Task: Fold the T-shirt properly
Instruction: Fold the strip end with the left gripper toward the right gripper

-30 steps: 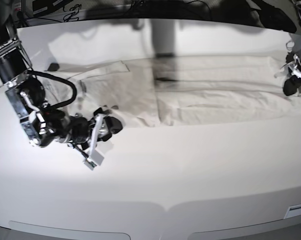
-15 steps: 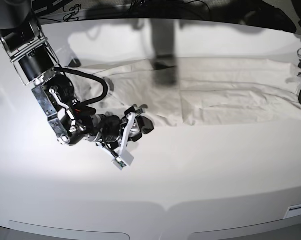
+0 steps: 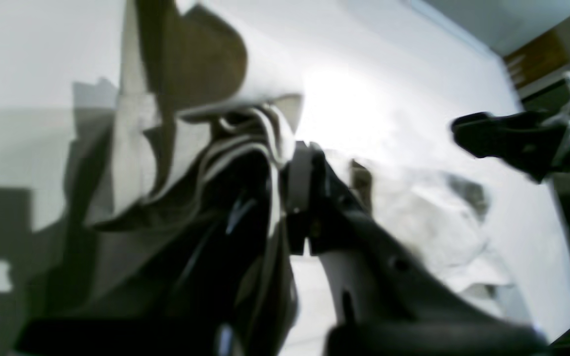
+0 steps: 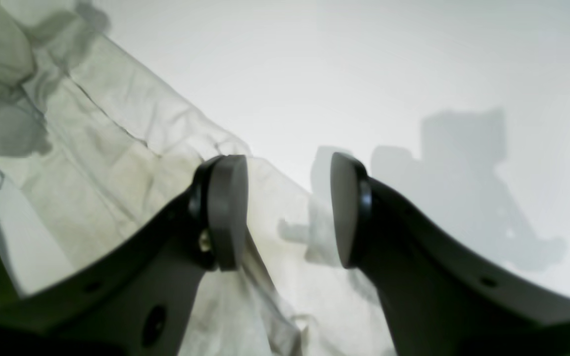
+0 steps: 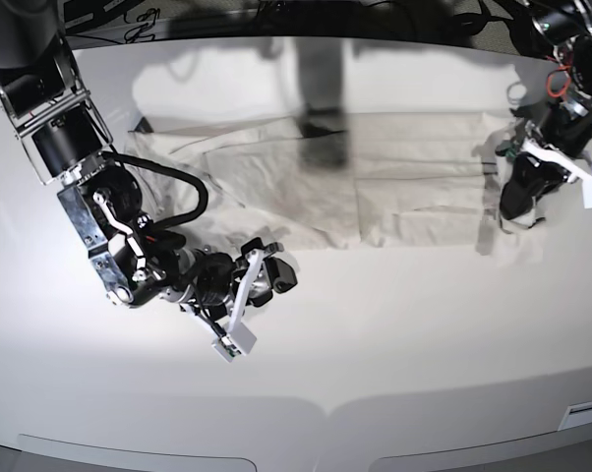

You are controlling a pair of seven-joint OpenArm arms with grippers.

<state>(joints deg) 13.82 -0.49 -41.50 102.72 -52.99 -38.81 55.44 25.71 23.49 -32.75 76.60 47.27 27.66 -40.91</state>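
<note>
The T-shirt (image 5: 375, 182) lies spread across the far half of the white counter (image 5: 375, 344), pale beige and lightly creased, stretched sideways in a long band with one fold line showing near its middle. At the right of the base view the left gripper (image 5: 517, 197) has its jaws closed on the shirt's end, and the cloth there is lifted and bunched, hanging down in a narrow strip below the grip. From the left wrist camera the same pinch shows close up: layered folds of fabric (image 3: 245, 138) caught between the dark jaws, with more crumpled shirt lying on the counter behind. The right gripper (image 5: 262, 277) is at the left of the base view, well above the counter just in front of the shirt's near edge, apart from the cloth. Its jaws stand wide with nothing between them; in the right wrist view the two rounded pads (image 4: 225, 207) frame the pale cloth below, with the shirt's edge running between them.
</note>
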